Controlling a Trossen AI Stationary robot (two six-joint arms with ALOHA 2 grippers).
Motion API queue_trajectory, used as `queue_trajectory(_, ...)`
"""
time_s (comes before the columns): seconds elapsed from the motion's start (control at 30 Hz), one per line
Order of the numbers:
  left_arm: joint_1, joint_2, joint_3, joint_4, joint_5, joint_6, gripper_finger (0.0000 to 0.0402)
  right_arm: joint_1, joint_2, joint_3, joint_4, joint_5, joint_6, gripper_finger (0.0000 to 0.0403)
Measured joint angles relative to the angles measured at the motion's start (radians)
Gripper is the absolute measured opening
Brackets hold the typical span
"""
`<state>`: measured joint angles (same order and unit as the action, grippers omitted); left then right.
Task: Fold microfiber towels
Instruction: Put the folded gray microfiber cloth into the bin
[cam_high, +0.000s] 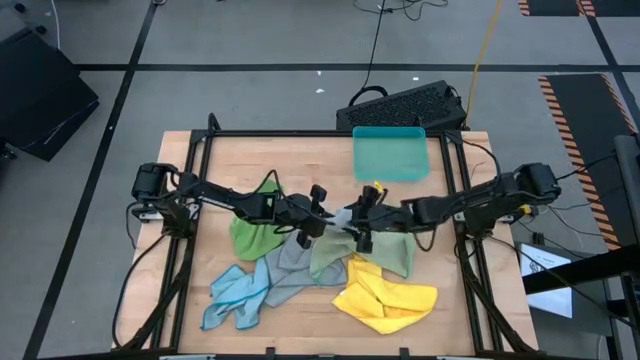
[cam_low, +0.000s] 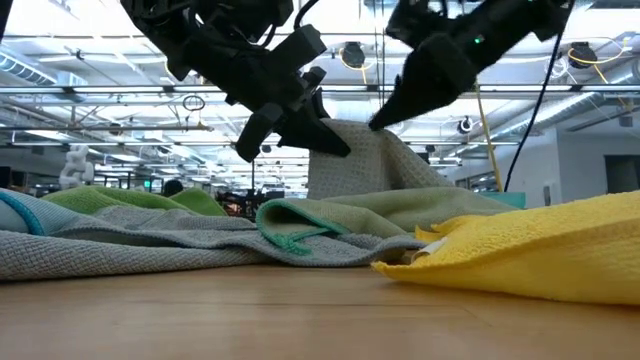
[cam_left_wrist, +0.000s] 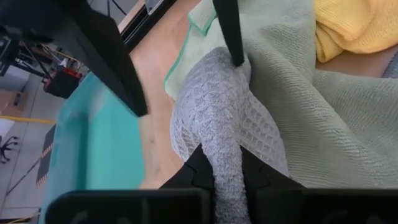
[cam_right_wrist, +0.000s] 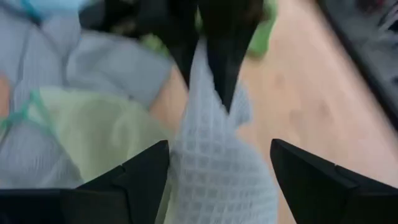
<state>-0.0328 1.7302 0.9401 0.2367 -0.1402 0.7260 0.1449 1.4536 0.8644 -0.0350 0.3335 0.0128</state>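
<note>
**Grey waffle-weave cloth pinched at mid-worktop**

The left end effector (cam_high: 318, 222) is clenched on a fold of the grey waffle-weave microfiber towel (cam_left_wrist: 214, 118), which rises between its two dark fingers in the left wrist view and stands lifted as a peak above the other cloths in the low view. The right end effector (cam_high: 362, 222) sits just beside it, facing it across the lifted cloth; its fingers (cam_right_wrist: 140, 177) are spread wide apart, released, with the grey cloth lying between them but not gripped.

Both arms meet over the middle of the pale wooden worktop (cam_high: 300, 160). Around them lie the other towels: a bright green cloth (cam_high: 252, 232) under the left arm, a pale green cloth (cam_high: 385, 255) beneath the right arm, a light blue cloth (cam_high: 232, 297) crumpled near the front left, and a yellow cloth (cam_high: 385, 298) bunched near the front right. A rigid teal plastic tray (cam_high: 390, 153) rests at the far edge of the worktop, well apart from the pile.
</note>
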Motion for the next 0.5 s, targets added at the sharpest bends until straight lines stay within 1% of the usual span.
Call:
queue_trajectory(0.1,0.000,0.000,0.000,0.002,0.000,0.030,0.0016,-0.025,0.026,0.029,-0.050,-0.070,-0.020,0.0263)
queue_trajectory(0.23,0.000,-0.003,0.000,0.004,-0.032,0.039,0.0018,-0.050,0.047,0.033,-0.042,-0.077,-0.060,0.0250)
queue_trajectory(0.3,0.000,-0.004,0.000,0.004,-0.049,0.040,0.0023,-0.067,0.056,0.033,-0.042,-0.083,-0.072,0.0234)
queue_trajectory(0.4,0.000,-0.004,0.000,0.005,-0.071,0.059,0.0024,-0.089,0.071,0.033,-0.024,-0.147,-0.086,0.0190)
queue_trajectory(0.5,-0.001,-0.004,0.000,0.013,-0.097,0.064,0.0019,-0.102,0.082,0.033,-0.015,-0.181,-0.089,0.0126)
